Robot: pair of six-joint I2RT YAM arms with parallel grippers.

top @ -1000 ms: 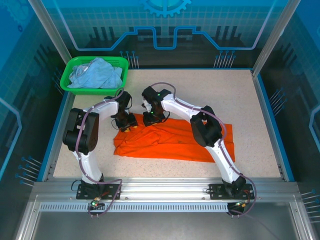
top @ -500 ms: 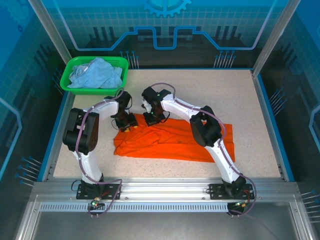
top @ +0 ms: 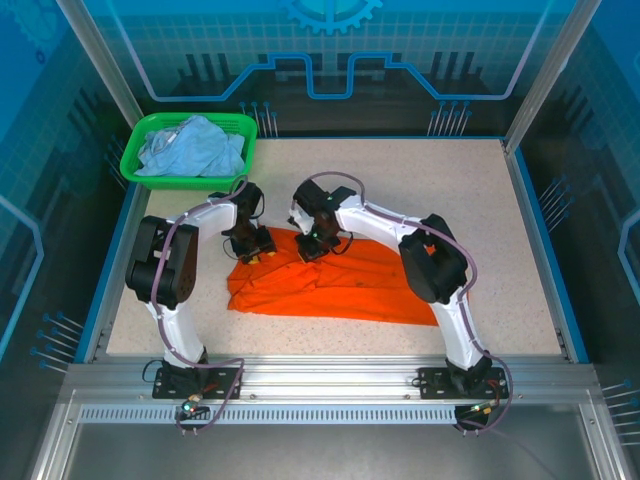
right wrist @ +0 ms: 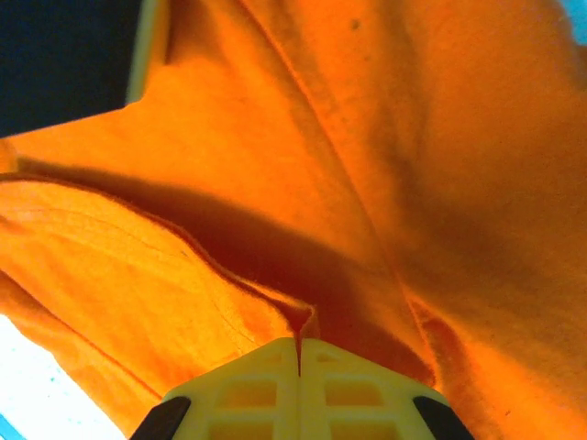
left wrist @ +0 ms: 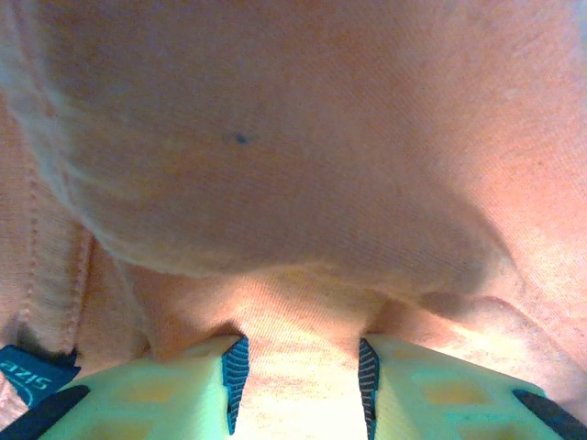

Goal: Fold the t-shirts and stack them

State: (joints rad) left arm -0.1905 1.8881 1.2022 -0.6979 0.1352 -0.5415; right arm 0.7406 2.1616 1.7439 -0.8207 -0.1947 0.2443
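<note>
Right gripper [right wrist: 298, 344]: fingers pressed together, no gap between them. A thin ridge of the orange t-shirt [right wrist: 367, 137] runs straight into the seam between the tips, so it is clamped on a fold of that cloth. Ahead of the tips the cloth rises in broad creases, and a hemmed edge runs off to the gripper's left.

In the overhead view, the right gripper [top: 312, 245] is raised a little over the orange t-shirt [top: 340, 285], just in from its far edge. The rest of the shirt lies behind it, toward the arm bases, and out to its right, flat on the surface [top: 420, 190].

Left gripper [left wrist: 298, 367]: fingers stand apart, with orange t-shirt [left wrist: 303, 165] cloth filling the gap. Creases gather at both tips. Cannot tell whether the cloth is pinched or merely lies between the fingers. A blue size tag [left wrist: 26, 374] sits just left of the left finger, next to a stitched seam.

In the overhead view, the left gripper [top: 255, 245] is at the shirt's far left corner, near the right gripper.

Well beyond the left gripper and to its left, the pale blue t-shirt [top: 190, 145] lies crumpled inside the green basket [top: 180, 181] at the far left corner of the surface.
</note>
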